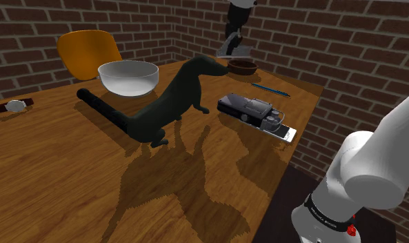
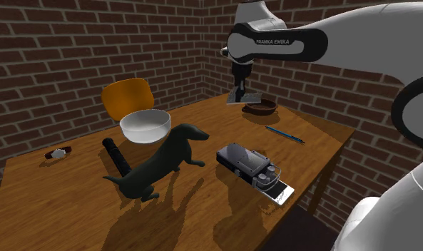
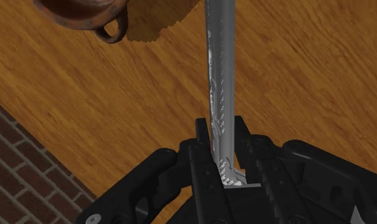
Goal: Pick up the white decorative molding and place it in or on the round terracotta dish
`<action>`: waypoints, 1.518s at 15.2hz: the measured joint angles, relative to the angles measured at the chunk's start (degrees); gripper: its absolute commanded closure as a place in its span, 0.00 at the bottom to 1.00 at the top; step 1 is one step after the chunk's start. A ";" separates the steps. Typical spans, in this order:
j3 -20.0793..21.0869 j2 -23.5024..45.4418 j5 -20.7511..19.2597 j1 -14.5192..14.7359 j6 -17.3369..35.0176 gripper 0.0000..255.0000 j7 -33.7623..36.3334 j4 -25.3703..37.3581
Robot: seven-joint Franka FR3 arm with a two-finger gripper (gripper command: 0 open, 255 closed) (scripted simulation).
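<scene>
On my wrist feed the gripper (image 3: 220, 135) has its two black fingers pressed tight against the molding (image 3: 219, 70), a long, thin grey-white strip with a raised pattern down one face. The strip runs straight out from between the fingers, away from the hand, above the wooden table (image 3: 295, 76). The round dish (image 3: 85, 14) (dark reddish brown, with a small loop handle on its rim) sits off to one side of the strip's far part. The two are apart, so the strip is neither in the dish nor on it.

From the shoulder camera I see the hand at the far end of the table, close to the corner of the brick wall (image 1: 313, 41), with the molding held roughly level beneath it. The strip is just beside the dish, toward that view's left of it. I cannot tell whether it touches the wood.

A black dachshund figure (image 1: 172, 96) stands mid-table. A pale bowl (image 1: 129, 77) sits behind it, and an orange chair (image 1: 87, 50) rises behind the bowl. A wristwatch (image 1: 15, 105) lies near the shoulder view's left edge. A dark boxy device (image 1: 247, 109) rests near the table's right edge with a flat white slab at its near end. A blue pen (image 1: 270, 90) lies between that device and the dish.
</scene>
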 measured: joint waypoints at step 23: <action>-12.95 29.54 17.36 -16.74 -4.22 1.00 -29.04 34.23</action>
